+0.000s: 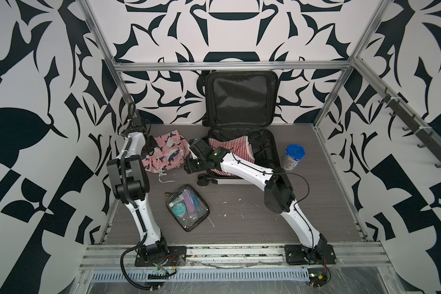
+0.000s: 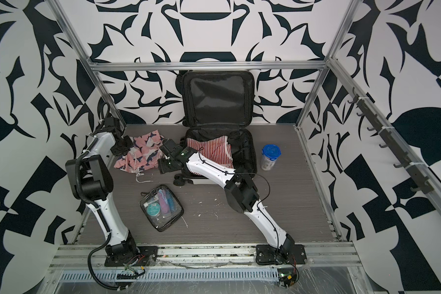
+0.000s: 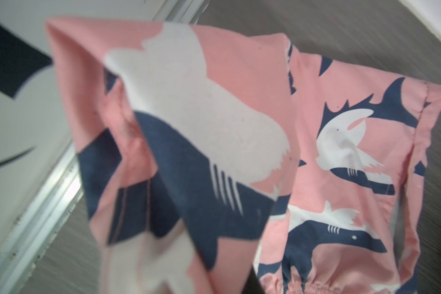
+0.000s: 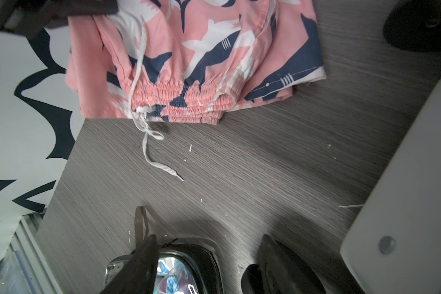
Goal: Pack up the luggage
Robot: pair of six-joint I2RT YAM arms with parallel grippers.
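The luggage (image 1: 241,99) (image 2: 218,98) sits open at the back middle of the desk (image 1: 252,216). Its lid stands upright against the patterned wall and its base lies flat in front of it, wheels toward the left. In the base we see a red-and-white striped garment (image 1: 237,145) (image 2: 215,150).

The right arm rises from its mount at the front right, bends sharply at the elbow, and stretches its white forearm leftward across the front of the luggage base. Its wrist hangs over the near left corner of the base. The right gripper (image 1: 190,169) (image 4: 206,264) tips down toward the bare desk between the luggage and the pink shark-print shorts (image 1: 167,152) (image 4: 201,51). In the right wrist view its fingers (image 4: 138,264) stand apart with nothing between them.

The shorts lie crumpled just left of the luggage, and their white drawstring (image 4: 148,150) trails onto the desk.

The left arm climbs from its mount at the front left, folds at the elbow, and runs its forearm toward the back wall. There the wrist turns down so that the left gripper (image 1: 152,143) (image 2: 121,149) meets the far left edge of the shorts. We cannot see its fingers directly. They are together, and the fold of fabric standing up close before the left wrist camera tells us they are pinching the shorts (image 3: 239,152).

Nearer the front, between the two arms, lies a clear black-trimmed toiletry pouch (image 1: 187,207) (image 2: 161,207). A blue-lidded canister (image 1: 293,156) (image 2: 271,156) stands upright just right of the luggage base.
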